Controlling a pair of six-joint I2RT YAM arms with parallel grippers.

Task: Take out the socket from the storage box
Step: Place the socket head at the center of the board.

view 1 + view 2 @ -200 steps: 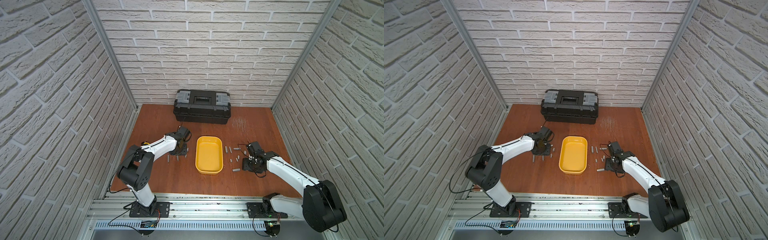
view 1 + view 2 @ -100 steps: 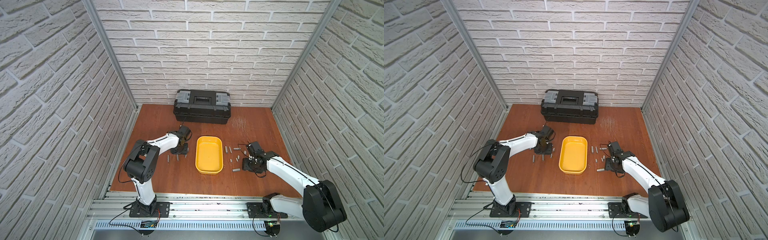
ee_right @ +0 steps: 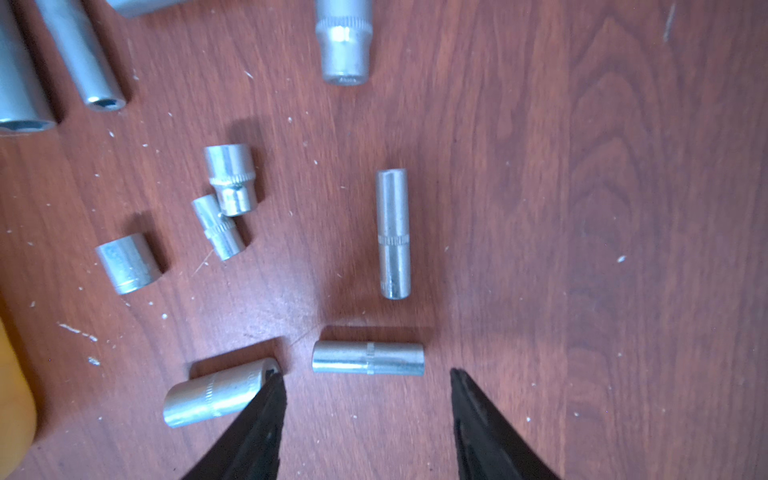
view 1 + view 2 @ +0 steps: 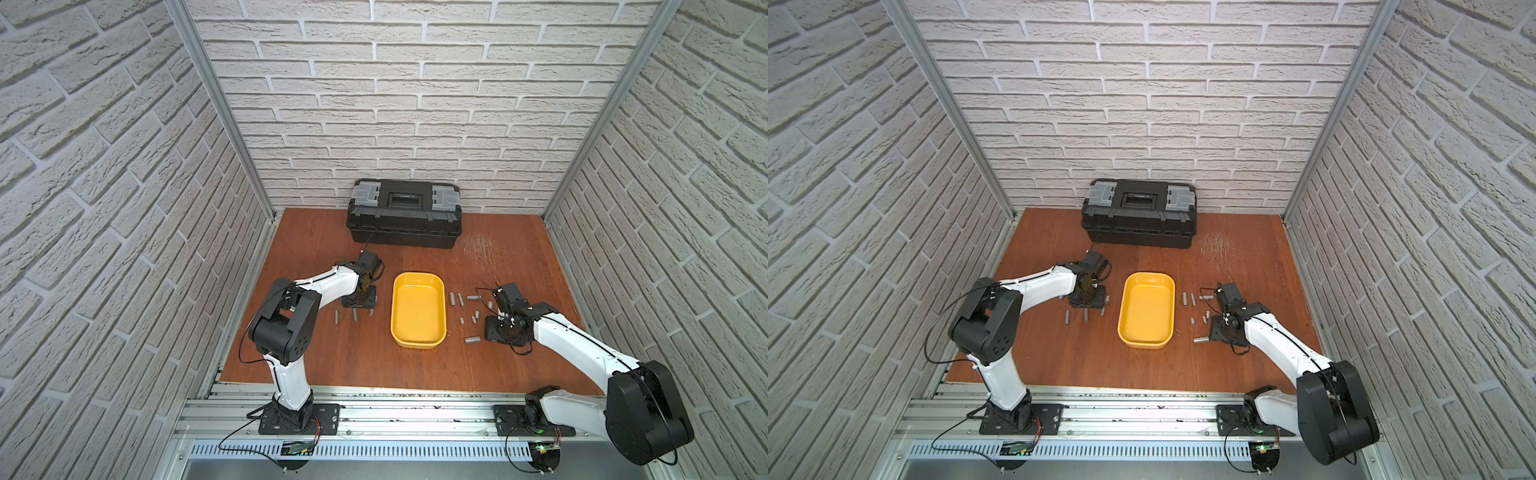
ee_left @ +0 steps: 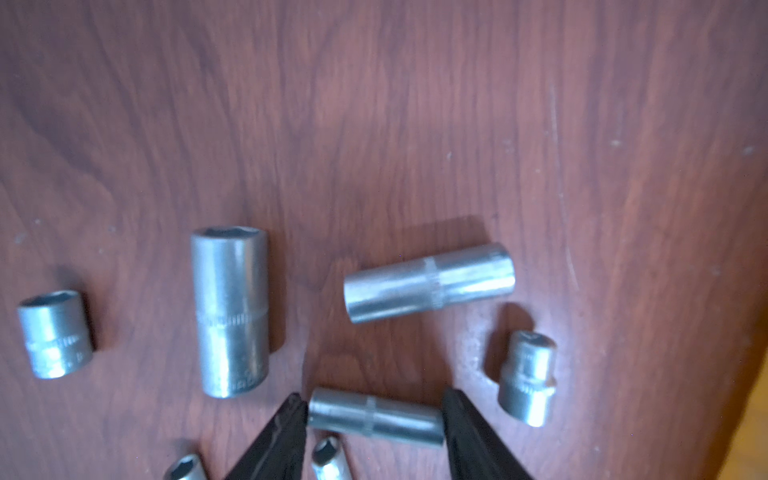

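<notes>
White brick-patterned walls (image 4: 415, 104) enclose a reddish-brown wooden desk (image 4: 374, 365). Mid-desk sits the shallow yellow plastic storage box (image 4: 417, 311); loose steel sockets (image 4: 452, 298) lie on the wood along both its long sides. The left gripper (image 5: 371, 398) stands half open astride a long steel socket (image 5: 376, 417) lying on the desk. The right gripper (image 3: 365, 372) gapes wide, a slim steel socket (image 3: 368, 358) just beyond its tips.

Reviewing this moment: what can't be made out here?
- Left wrist view: whether the left gripper grips the socket between its jaws or merely brackets it.
- Both top views: each wrist hides its gripper's tips.
- Wrist views: socket markings blurred.
- Top views: black toolbox contents hidden by its shut lid.
</notes>
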